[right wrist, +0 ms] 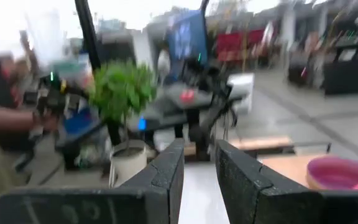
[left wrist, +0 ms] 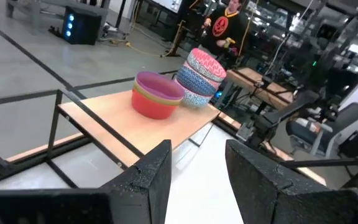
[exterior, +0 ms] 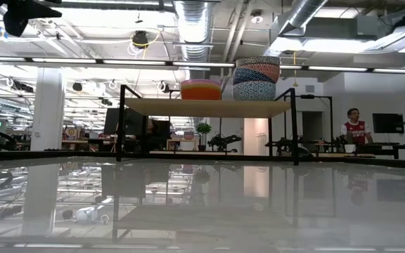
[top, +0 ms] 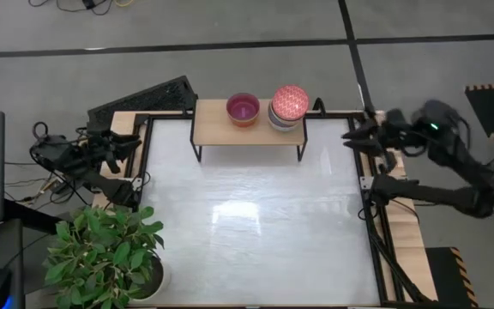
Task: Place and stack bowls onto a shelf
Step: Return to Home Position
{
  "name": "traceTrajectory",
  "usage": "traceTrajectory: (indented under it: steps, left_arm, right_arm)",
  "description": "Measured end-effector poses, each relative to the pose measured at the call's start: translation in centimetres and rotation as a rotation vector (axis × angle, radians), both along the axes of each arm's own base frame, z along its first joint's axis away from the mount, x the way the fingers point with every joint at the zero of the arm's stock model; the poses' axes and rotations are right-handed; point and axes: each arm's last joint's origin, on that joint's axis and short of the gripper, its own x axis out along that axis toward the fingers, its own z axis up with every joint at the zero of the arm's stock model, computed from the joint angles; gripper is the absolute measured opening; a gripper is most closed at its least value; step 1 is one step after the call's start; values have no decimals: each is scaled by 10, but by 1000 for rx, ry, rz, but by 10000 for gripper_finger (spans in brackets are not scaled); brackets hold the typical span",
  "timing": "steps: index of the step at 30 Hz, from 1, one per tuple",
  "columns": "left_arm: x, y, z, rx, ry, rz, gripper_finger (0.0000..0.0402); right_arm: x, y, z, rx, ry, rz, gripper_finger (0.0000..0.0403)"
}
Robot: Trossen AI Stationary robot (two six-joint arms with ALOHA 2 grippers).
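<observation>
The wooden-topped shelf with black legs stands at the table's far edge. Two bowl stacks sit on it. One has a magenta bowl on top of yellow and red ones. The other has a red-patterned bowl on top of blue-lined and other patterned bowls. The low view shows both stacks on the shelf top. My left gripper hovers open off the table's left edge, facing the shelf. My right gripper is open off the right edge.
A potted plant stands at the table's near left corner. A black perforated panel lies beyond the far left corner. The white tabletop spreads in front of the shelf. People show in the room behind.
</observation>
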Motion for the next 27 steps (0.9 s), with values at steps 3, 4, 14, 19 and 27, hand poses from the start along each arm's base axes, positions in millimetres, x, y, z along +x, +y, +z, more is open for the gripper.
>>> traceTrajectory:
  steps: [3,4,14,19,27]
  left_arm:
    - [1,-1,2,-6,-24,-19,135]
    - [2,-1,2,1,-25,-24,135]
    - [17,-9,-8,1,-43,-48,135]
    - [44,-23,-35,-1,-63,-81,135]
    - [62,-35,-58,-25,-108,-198,135]
  right_arm:
    - [-23,10,-18,24,-93,-55,119]
    - [-31,13,-24,28,-122,-82,118]
    - [-78,34,-81,72,-359,-139,119]
    - [-63,28,-95,155,-319,-95,119]
    - [-38,20,-124,249,-310,45,119]
